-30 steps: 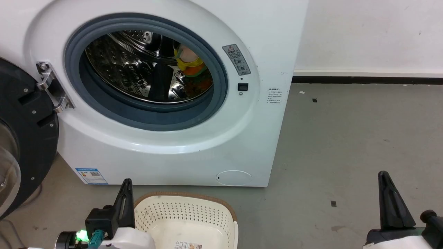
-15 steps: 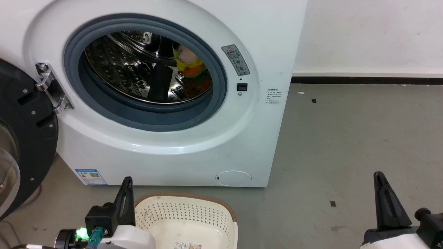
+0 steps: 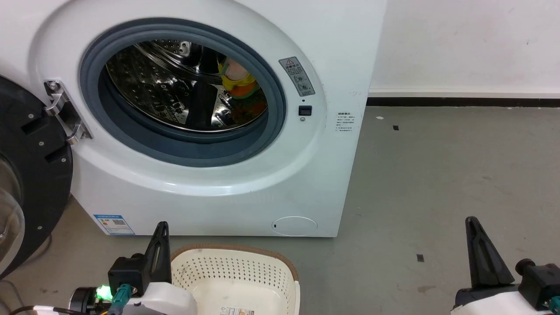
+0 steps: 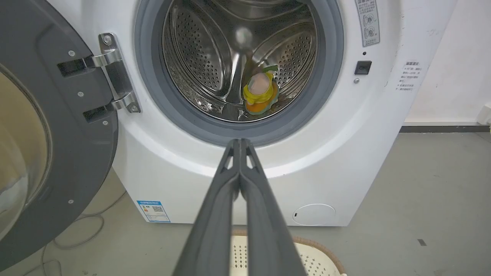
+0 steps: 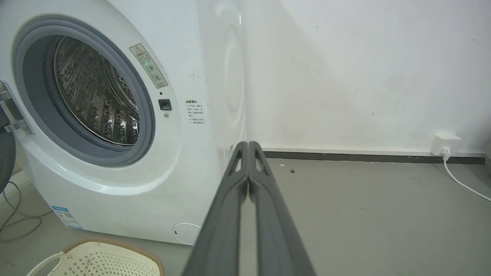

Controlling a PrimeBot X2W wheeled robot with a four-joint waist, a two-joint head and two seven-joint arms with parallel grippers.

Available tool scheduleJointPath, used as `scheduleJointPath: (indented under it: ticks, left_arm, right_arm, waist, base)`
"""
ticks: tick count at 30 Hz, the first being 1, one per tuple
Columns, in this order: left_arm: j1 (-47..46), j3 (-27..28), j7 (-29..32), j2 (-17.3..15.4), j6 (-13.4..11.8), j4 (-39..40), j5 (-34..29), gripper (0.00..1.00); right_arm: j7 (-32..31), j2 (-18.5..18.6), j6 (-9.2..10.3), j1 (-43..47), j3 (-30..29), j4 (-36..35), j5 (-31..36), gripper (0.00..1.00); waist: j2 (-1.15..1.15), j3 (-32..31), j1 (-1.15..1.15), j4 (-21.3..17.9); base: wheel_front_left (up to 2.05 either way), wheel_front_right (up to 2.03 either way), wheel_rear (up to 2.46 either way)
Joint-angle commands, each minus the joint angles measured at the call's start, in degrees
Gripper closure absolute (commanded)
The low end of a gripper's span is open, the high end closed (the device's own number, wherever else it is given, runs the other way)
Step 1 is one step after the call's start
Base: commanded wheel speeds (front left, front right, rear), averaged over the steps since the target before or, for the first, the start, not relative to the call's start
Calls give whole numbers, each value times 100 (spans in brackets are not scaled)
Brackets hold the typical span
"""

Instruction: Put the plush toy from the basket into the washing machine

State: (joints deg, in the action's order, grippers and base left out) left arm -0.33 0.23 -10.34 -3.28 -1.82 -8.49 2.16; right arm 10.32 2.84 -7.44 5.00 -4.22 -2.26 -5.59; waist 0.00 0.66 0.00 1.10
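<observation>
In the left wrist view we see the left end effector point(image 4: 239, 142) closed on nothing, with the toy point(image 4: 260, 92) inside the washer point(image 4: 330, 153), ahead of its tips. The right wrist view adds the right end effector point(image 5: 248, 144), closed, and a socket point(image 5: 445, 142) to its right. The basket point(image 3: 236, 262) sits beside the left end effector.

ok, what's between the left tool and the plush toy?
Left wrist view: the grey door seal at its lower lip, then bare steel drum. The shut left tool sits outside the washing machine; the plush toy lies inside the drum.
</observation>
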Motion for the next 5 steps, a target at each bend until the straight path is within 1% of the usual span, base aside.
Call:
scheduleJointPath:
  ticks: [1, 5]
  left_arm:
    - [10, -6, 40, 5, 23, 62, -33, 100]
    - [12, -7, 86, 6, 30, 99, -41, 100]
  right_arm:
    - [-31, 1, -1, -97, 21, 25, 12, 100]
    - [-78, 1, -2, -115, 40, 34, 38, 100]
  waist:
    - [0, -1, 0, -2]
    - [0, -4, 0, -7]
  base:
    - [0, 0, 0]
    - [0, 0, 0]
